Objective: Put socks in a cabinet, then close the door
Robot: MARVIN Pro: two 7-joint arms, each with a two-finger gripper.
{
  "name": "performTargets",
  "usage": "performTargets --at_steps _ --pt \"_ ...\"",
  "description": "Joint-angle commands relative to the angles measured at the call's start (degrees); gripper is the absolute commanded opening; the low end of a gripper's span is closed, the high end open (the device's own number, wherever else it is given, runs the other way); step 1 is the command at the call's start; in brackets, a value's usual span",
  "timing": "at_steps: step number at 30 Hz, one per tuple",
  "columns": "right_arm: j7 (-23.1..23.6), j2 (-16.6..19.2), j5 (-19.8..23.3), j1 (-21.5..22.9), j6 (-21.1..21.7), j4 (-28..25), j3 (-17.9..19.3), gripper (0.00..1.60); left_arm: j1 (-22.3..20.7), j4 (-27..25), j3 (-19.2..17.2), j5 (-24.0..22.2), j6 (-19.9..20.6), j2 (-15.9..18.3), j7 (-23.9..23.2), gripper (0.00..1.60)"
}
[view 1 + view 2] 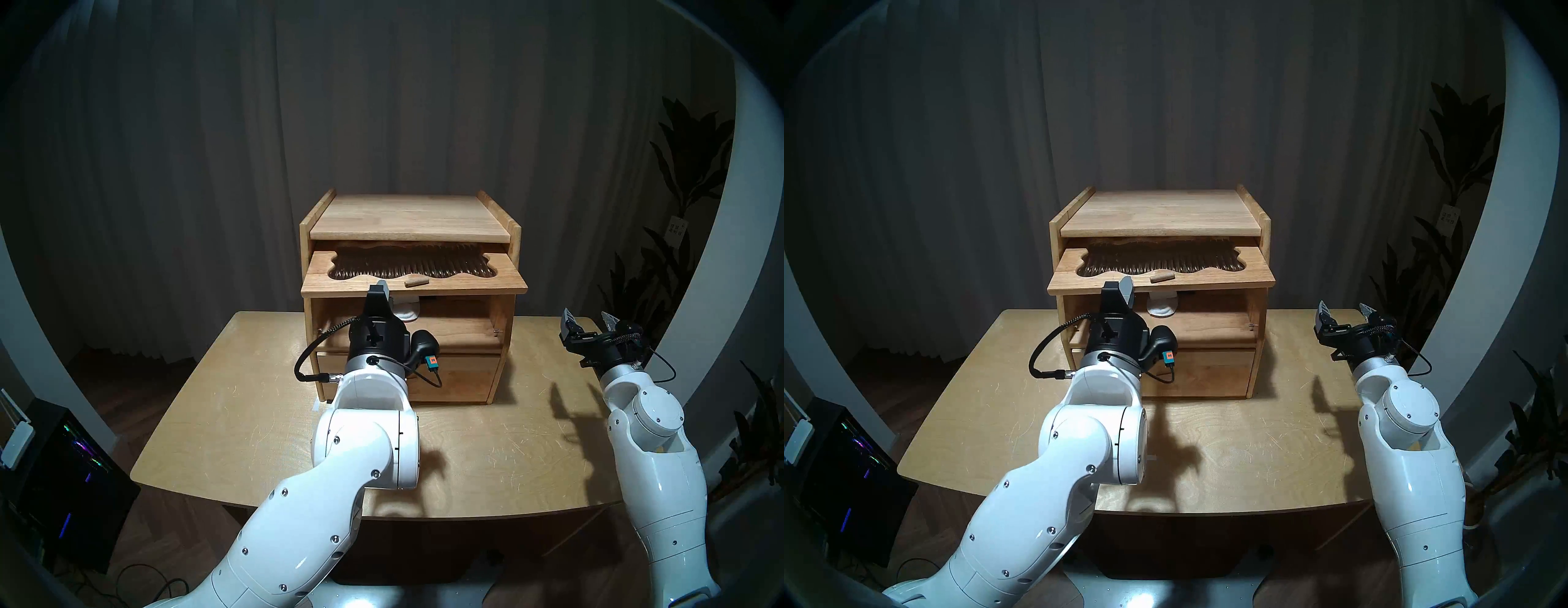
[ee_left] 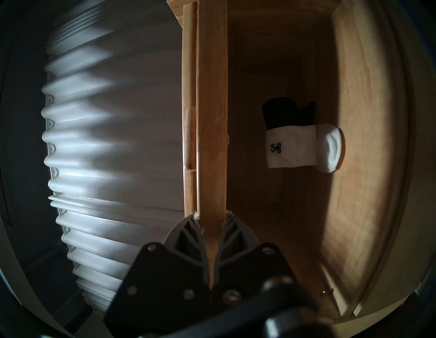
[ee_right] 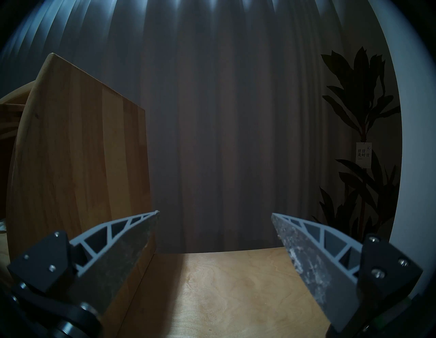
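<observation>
Left wrist view: left hand (image 2: 211, 236) is clamping the door (image 2: 210, 118) edge to bring it shut, socks (image 2: 302, 141) are lying inside the cabinet (image 1: 407, 212), right hand (image 3: 214, 233) is idling released

White and black socks (image 2: 297, 139) lie inside the cabinet (image 1: 409, 216) (upper compartment), its door (image 1: 413, 278) raised level.

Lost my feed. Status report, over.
Left end effector shut on door edge; right end effector open, idle. Socks inside cabinet. Door still raised.

Matt wood cabinet (image 1: 407, 212), cloth socks (image 2: 299, 144)
</observation>
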Motion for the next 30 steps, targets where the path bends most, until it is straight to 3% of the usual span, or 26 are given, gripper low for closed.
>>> performTargets --at_steps 1,17,23,25,26,28,30 --pt "0.15 0.14 -0.11 0.36 -0.62 -1.35 0.09 1.60 1.91 -3.50 1.51 1.21 0.65 1.02 0.69 0.00" --pt "0.14 0.15 -0.10 0.38 -0.60 -1.33 0.08 1.60 3.30 -10.33 5.60 0.61 6.17 8.42 1.03 0.00" --pt "0.14 0.15 -0.10 0.38 -0.60 -1.33 0.08 1.60 3.24 -12.99 7.45 -0.61 8.43 12.78 0.73 0.00" --pt "0.14 0.15 -0.09 0.39 -0.59 -1.32 0.08 1.60 3.19 -14.75 7.75 -3.34 8.38 14.53 0.42 0.00" --pt "0.14 0.16 -0.08 0.43 -0.54 -1.27 0.07 1.60 2.81 -15.00 7.95 -7.81 6.18 14.69 -0.32 0.00" --pt "0.13 0.17 -0.06 0.50 -0.46 -1.14 0.05 1.60 2.30 -16.68 8.31 -11.72 4.00 16.13 -2.31 0.00" --pt "0.12 0.17 -0.04 0.55 -0.39 -1.02 0.04 1.60 1.88 -17.35 8.45 -13.40 2.79 16.70 -2.85 0.00"
